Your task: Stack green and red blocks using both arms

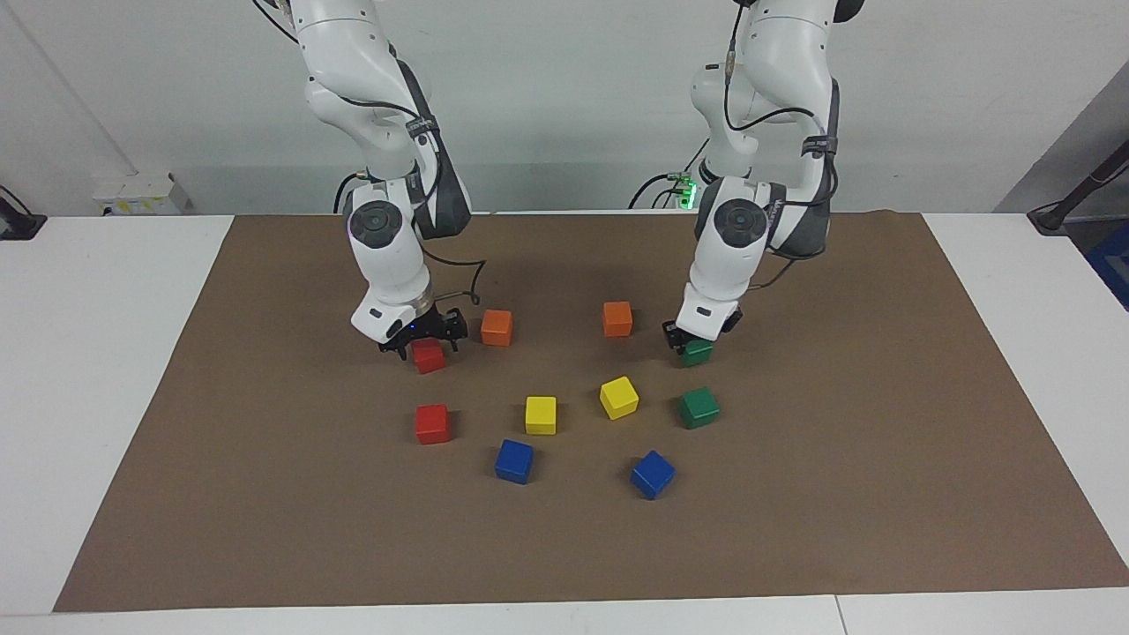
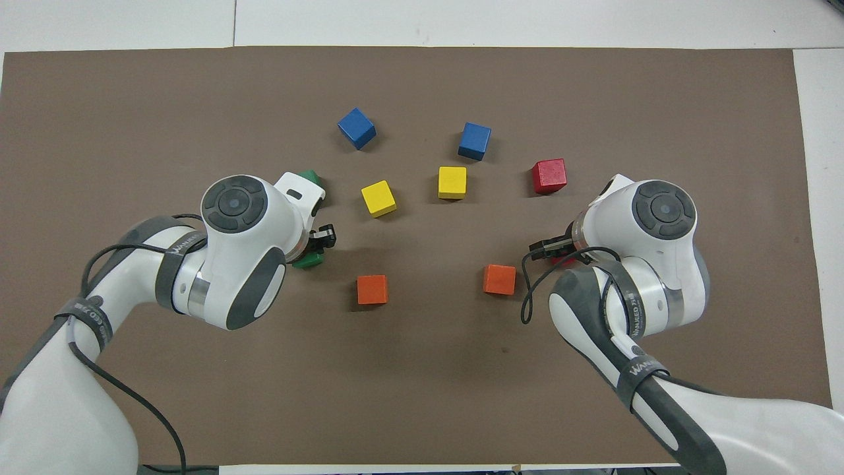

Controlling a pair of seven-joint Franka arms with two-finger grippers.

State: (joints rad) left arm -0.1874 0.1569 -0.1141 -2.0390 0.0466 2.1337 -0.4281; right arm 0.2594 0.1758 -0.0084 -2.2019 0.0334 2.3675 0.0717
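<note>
My left gripper (image 1: 693, 340) is down on a green block (image 1: 698, 353) near the robots' side of the brown mat (image 1: 882, 459), shut on it; from overhead only a corner of that green block (image 2: 306, 260) shows under the wrist. A second green block (image 1: 699, 407) lies farther out. My right gripper (image 1: 422, 340) stands open, low over a red block (image 1: 429, 356), with a finger on either side of it. In the overhead view this red block (image 2: 564, 261) is almost hidden. Another red block (image 1: 433, 423) sits farther from the robots.
Two orange blocks (image 1: 497, 327) (image 1: 617, 318) lie between the grippers. Two yellow blocks (image 1: 541, 414) (image 1: 618, 397) and two blue blocks (image 1: 514, 461) (image 1: 652, 474) sit farther out, mid-mat. White table surrounds the mat.
</note>
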